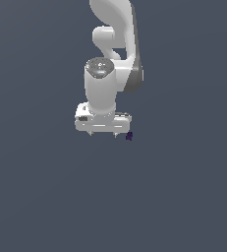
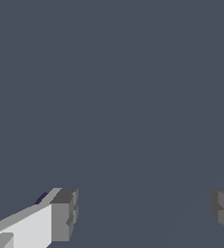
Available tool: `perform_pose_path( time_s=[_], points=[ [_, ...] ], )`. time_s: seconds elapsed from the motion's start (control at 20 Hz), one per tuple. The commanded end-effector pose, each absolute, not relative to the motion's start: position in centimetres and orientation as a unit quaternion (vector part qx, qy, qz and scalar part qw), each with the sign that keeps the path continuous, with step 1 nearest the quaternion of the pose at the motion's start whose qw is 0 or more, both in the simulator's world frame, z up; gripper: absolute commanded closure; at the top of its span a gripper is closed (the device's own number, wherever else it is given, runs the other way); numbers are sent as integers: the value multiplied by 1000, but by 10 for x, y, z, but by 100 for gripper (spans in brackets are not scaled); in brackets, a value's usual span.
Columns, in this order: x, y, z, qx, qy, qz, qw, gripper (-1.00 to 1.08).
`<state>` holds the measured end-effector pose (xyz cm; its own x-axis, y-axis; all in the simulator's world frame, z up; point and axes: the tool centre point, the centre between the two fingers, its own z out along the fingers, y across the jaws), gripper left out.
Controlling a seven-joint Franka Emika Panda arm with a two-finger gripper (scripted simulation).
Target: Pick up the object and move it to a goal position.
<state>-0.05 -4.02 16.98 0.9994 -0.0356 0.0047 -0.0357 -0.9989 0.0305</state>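
Claw (image 2: 142, 213) spread wide; block (image 1: 129, 136) outside it, sliver in wrist view.

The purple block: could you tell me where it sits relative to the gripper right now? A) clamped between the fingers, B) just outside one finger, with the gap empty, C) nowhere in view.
B: the purple block sits beside the open gripper, toward the exterior view's right; the wrist view shows nothing between the fingers.
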Motion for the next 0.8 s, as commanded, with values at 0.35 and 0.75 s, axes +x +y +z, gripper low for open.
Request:
perform_pose_path(
  time_s=[0.35, 0.75],
  points=[
    [-6, -28, 161, 1000, -26, 2, 14, -92],
    [-26, 11, 132, 998, -55, 2, 9, -92]
  ],
)
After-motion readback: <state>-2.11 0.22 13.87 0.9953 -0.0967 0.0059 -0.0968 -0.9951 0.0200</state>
